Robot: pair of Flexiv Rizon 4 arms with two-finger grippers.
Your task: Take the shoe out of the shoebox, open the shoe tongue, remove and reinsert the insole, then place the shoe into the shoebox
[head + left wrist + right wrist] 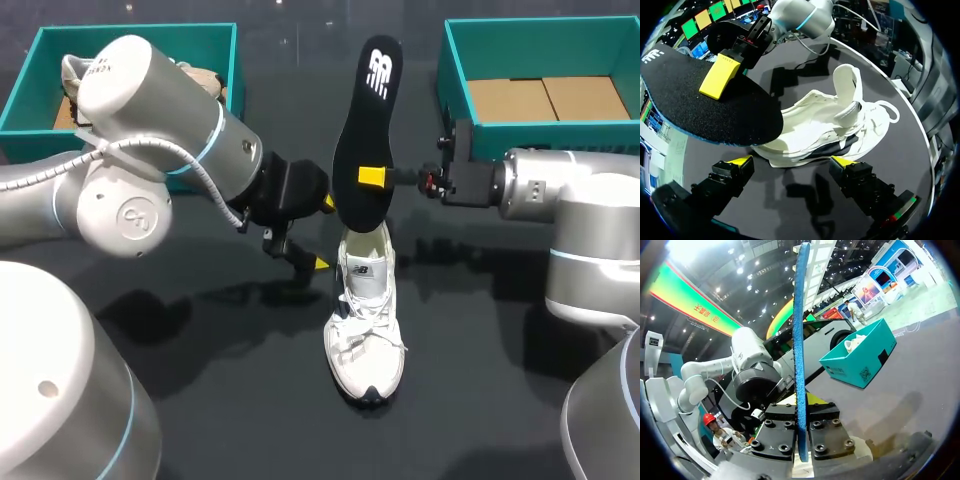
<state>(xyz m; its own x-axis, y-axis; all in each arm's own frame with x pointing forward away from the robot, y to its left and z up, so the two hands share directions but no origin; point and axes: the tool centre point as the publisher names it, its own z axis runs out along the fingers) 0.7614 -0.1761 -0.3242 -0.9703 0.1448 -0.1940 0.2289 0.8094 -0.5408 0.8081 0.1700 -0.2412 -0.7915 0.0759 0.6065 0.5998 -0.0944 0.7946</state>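
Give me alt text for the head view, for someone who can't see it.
The right gripper holds a black insole upright over a white shoe on the dark table. The left gripper is open beside the shoe's heel. The teal left shoebox and right shoebox sit at the far corners.

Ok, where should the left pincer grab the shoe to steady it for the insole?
Probably the heel, low on its sides, coming from the side where the open left pincer sits. The insole in the right pincer hangs over the opening with the tongue raised, so stay below the rim.
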